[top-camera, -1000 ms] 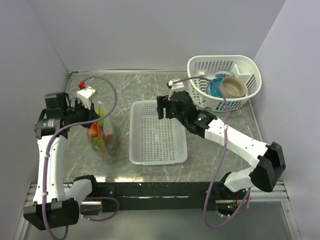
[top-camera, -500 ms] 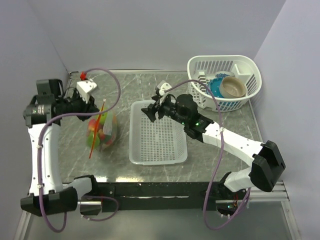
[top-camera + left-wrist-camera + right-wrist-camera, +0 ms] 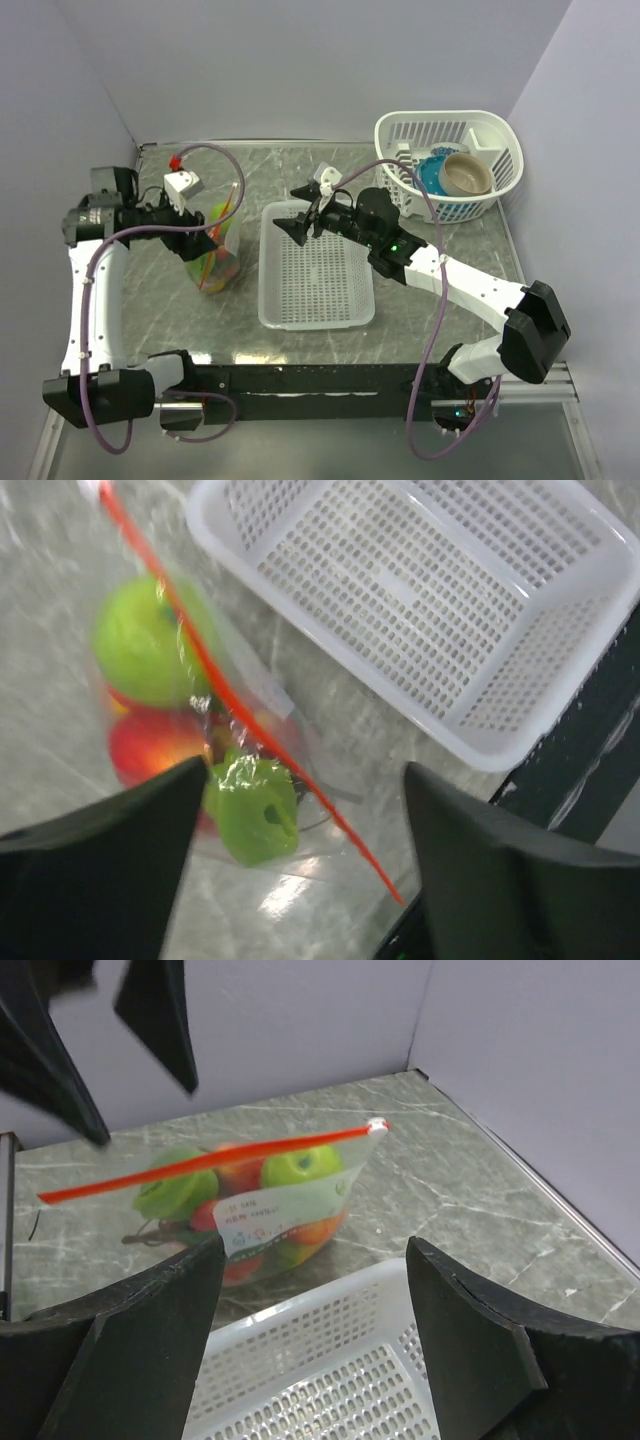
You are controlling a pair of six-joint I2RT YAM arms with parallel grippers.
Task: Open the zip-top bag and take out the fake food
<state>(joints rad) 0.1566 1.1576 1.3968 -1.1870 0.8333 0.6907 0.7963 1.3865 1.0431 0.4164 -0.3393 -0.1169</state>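
Note:
The zip-top bag (image 3: 220, 255) stands on the table left of the white tray, its orange-red zip strip (image 3: 229, 212) on top and closed. The fake food (image 3: 298, 1165), green, red and orange pieces, fills it. My left gripper (image 3: 200, 242) is open right at the bag's left side, and the bag (image 3: 200, 710) shows below its spread fingers. A green piece (image 3: 255, 810) lies between them, untouched. My right gripper (image 3: 292, 210) is open above the tray's far left corner and faces the bag (image 3: 260, 1200) from about a hand's width away.
The white slotted tray (image 3: 268, 270) lies mid-table between the arms. A white basket (image 3: 498, 140) at the back right holds a blue bowl (image 3: 430, 178) and a beige bowl (image 3: 465, 173). Grey walls close in the left and back.
My left gripper has opened and let go of the bag, which now stands on the table nearer the tray. My right gripper has swung left toward the bag.

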